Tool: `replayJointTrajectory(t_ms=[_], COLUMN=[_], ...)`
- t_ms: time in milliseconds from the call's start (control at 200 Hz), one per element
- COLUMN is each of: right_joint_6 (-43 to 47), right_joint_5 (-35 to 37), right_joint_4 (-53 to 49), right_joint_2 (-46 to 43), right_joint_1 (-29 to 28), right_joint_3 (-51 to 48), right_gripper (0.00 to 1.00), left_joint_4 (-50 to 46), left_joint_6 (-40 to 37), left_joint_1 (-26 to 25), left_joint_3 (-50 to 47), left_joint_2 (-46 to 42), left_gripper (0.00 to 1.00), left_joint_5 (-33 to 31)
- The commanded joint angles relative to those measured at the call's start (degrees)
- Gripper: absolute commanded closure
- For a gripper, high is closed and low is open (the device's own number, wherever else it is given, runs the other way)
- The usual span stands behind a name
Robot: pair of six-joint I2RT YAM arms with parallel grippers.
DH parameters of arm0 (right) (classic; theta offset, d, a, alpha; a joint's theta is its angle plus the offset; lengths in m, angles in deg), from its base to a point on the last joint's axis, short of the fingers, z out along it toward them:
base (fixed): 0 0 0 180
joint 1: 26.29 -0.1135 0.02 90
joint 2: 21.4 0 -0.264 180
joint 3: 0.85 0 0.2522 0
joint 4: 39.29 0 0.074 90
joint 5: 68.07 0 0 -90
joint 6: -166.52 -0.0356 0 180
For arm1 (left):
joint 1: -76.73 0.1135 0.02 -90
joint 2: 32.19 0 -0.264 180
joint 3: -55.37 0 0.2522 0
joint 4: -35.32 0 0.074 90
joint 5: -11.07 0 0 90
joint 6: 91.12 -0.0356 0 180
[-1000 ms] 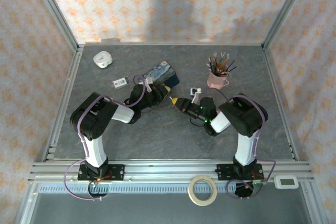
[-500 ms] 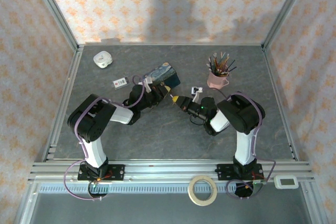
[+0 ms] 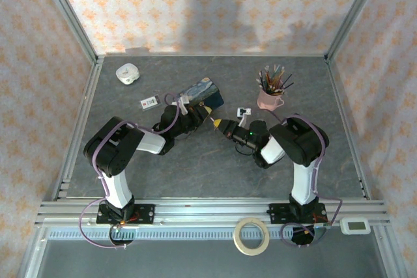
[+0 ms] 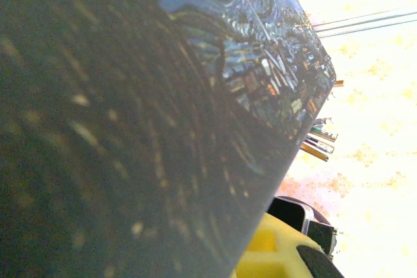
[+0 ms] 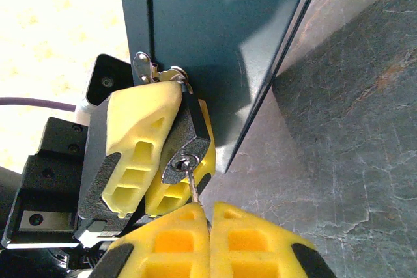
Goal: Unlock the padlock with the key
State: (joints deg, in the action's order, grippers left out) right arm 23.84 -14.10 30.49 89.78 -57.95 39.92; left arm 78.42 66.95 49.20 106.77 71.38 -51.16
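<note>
The left hand (image 3: 201,112) is squeezed shut on the little padlock (image 5: 189,136), which hangs on the blue tin (image 5: 215,37). The key (image 5: 195,189) sits in its keyhole, pinched tight by the right hand (image 5: 207,216). Next, I think, comes a gentle turn of the key.

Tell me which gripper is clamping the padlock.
The left gripper: it clamps the padlock, while the right gripper pinches the key set in its keyhole.
</note>
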Motion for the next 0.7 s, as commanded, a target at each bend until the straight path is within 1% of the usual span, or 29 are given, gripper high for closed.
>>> replayJointTrajectory(t_ms=[0, 200, 430, 691], right_joint_6=[1.01, 0.13, 0.11, -1.87], right_joint_5=[-0.31, -0.57, -0.43, -0.53], right_joint_4=[3.33, 4.70, 4.17, 6.77], right_joint_2=[-1.25, -0.45, -1.73, 0.26], right_joint_1=[0.36, 0.41, 0.43, 0.45], right_joint_3=[0.65, 1.61, 0.81, 2.01], right_gripper=[1.00, 1.00, 1.00, 1.00], left_joint_4=[2.99, 1.68, 2.58, 3.42], left_joint_6=[-0.35, -1.18, -1.34, -1.54], left_joint_1=[-1.37, -1.77, -1.87, -2.42], left_joint_3=[0.99, 0.87, -0.40, -0.27], left_joint_2=[-0.56, -1.00, -0.65, -0.38], left_gripper=[1.00, 1.00, 1.00, 1.00], left_joint_5=[1.04, 0.91, 0.20, 0.97])
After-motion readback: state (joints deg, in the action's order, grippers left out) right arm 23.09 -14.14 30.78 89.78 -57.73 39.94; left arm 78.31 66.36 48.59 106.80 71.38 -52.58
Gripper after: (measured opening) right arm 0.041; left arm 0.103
